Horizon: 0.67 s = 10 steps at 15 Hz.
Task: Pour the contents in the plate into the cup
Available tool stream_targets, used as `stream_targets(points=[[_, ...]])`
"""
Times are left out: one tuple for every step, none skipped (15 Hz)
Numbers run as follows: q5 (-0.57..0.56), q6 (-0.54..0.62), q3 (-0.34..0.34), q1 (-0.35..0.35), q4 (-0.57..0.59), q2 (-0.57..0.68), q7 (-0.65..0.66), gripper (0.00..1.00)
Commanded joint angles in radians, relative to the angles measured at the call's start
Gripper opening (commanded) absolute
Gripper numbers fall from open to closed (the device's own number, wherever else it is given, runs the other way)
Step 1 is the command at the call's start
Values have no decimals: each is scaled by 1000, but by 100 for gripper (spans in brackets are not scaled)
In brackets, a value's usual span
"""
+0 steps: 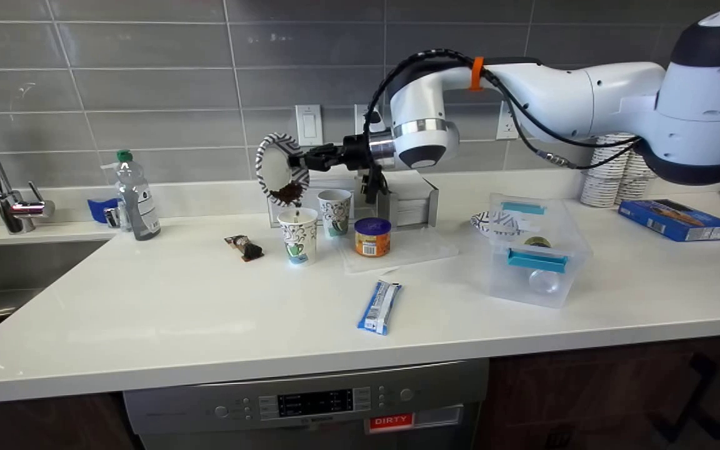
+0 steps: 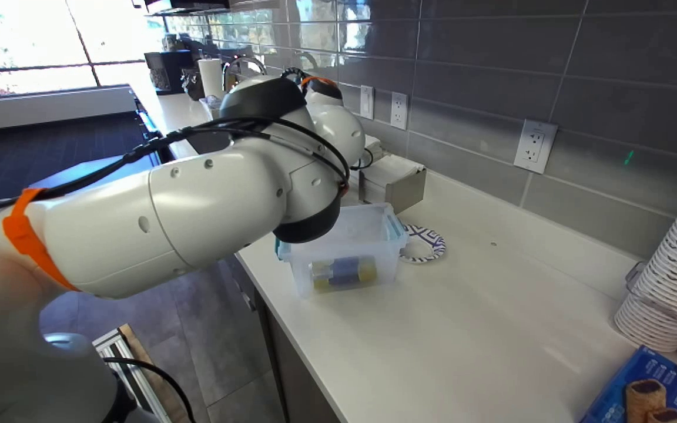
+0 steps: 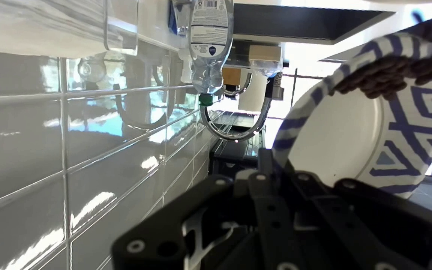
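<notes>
My gripper is shut on the rim of the plate, a round paper plate with a blue-and-white patterned rim. The plate is tilted steeply, nearly on edge. Dark brown pieces gather at its lower rim, and a few dark bits show just under it, above the mouth of the cup. The cup stands upright on the counter, pale with dark print. In the wrist view, my fingers pinch the rim of the plate, with the dark pieces at its far edge. The cup's inside is hidden.
Another printed cup and an orange-and-blue tub stand close behind and beside the cup. A wrapper, a blue bar, a soap bottle and a clear container are on the counter. A spare plate lies by the container.
</notes>
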Motion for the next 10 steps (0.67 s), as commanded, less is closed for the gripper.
stream_targets(points=[[-123,56,58,-5,7,104,14,1],[-157,64,70,-6,8,122,17,1],[-189,70,77,-7,7,138,24,1],[-222,72,86,-8,5,155,29,1],[-254,71,96,-9,5,173,31,1],[-285,68,106,-12,4,190,28,1],[-312,69,120,-15,3,210,25,1],[-187,53,111,-16,5,169,-67,1],[-126,47,109,-18,7,148,-107,1],[-95,45,114,-22,8,148,-138,1]])
